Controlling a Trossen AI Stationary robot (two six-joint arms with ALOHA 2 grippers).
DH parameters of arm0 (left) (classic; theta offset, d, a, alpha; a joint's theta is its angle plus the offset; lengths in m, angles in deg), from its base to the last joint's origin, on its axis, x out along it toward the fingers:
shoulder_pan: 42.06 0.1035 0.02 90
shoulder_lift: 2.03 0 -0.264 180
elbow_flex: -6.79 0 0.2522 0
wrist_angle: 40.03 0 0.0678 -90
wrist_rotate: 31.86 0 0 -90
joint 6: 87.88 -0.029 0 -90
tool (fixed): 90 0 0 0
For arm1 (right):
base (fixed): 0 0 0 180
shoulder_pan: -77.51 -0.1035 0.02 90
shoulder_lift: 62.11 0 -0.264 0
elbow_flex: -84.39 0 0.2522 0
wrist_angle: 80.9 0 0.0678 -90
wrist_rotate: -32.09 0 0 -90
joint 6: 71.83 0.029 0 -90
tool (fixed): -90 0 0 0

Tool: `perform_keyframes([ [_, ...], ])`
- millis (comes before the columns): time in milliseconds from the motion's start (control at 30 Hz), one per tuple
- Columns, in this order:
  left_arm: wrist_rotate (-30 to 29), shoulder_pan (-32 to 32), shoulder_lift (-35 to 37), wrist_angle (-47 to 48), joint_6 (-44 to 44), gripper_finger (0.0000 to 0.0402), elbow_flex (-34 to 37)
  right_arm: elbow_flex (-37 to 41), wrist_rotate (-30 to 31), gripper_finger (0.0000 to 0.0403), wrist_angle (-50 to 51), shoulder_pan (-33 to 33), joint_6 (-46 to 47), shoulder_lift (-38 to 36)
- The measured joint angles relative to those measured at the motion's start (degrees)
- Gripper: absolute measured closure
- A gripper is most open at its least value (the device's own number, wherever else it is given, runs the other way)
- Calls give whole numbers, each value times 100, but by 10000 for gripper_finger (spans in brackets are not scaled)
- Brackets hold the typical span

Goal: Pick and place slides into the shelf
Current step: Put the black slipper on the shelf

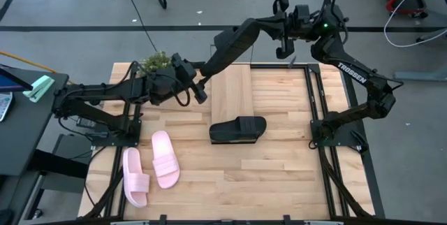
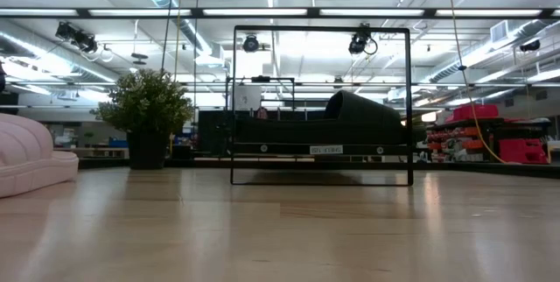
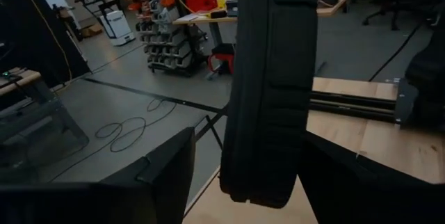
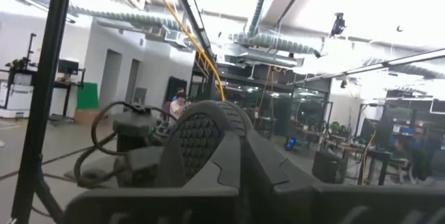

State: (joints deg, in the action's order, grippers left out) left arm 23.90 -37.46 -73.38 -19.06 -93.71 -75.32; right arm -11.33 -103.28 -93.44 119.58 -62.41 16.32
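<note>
One black slide [image 1: 241, 43] hangs high above the table's far part, spanning between my two grippers. My left gripper [image 1: 192, 78] is at its near-left end, and in the left wrist view [image 3: 243, 151] the slide [image 3: 271, 78] runs away from between the fingers. My right gripper [image 1: 281, 26] is at its far-right end. A second black slide [image 1: 237, 128] lies crosswise on the tabletop at the near end of the shelf board [image 1: 232, 89]. Two pink slides [image 1: 165, 158] [image 1: 135, 177] lie side by side near the table's left edge. My left gripper has the black slide's end [image 3: 257, 182] between its two fingers [image 3: 163, 172], one on each long side, across the slide's width. The fingers point toward the table's far right, along the slide. The slide is lifted clear of the table and reaches away toward my right gripper.
The shelf's thin black wire frame [image 2: 321, 28] stands upright mid-table in the low view, with the lying black slide [image 2: 350, 116] seen through it. A potted plant [image 1: 155, 61] sits at the far left corner. One pink slide [image 2: 26, 155] fills the low view's left edge. Bare wood lies near and right.
</note>
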Motion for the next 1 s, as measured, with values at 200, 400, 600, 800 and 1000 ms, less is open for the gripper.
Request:
perform_keyframes([
  [200,155,172,0,-4,7,189,1,0,77,401,-183,-41,223,0],
  [400,152,267,0,-6,17,282,1,-7,116,400,-399,-64,403,0],
  [600,596,356,0,-8,66,378,0,-7,161,400,-451,-93,471,0],
  [800,604,361,0,-9,61,384,0,-7,162,401,-398,-203,469,0],
  [1000,606,360,0,7,63,340,0,-7,167,401,-310,-209,467,2],
])
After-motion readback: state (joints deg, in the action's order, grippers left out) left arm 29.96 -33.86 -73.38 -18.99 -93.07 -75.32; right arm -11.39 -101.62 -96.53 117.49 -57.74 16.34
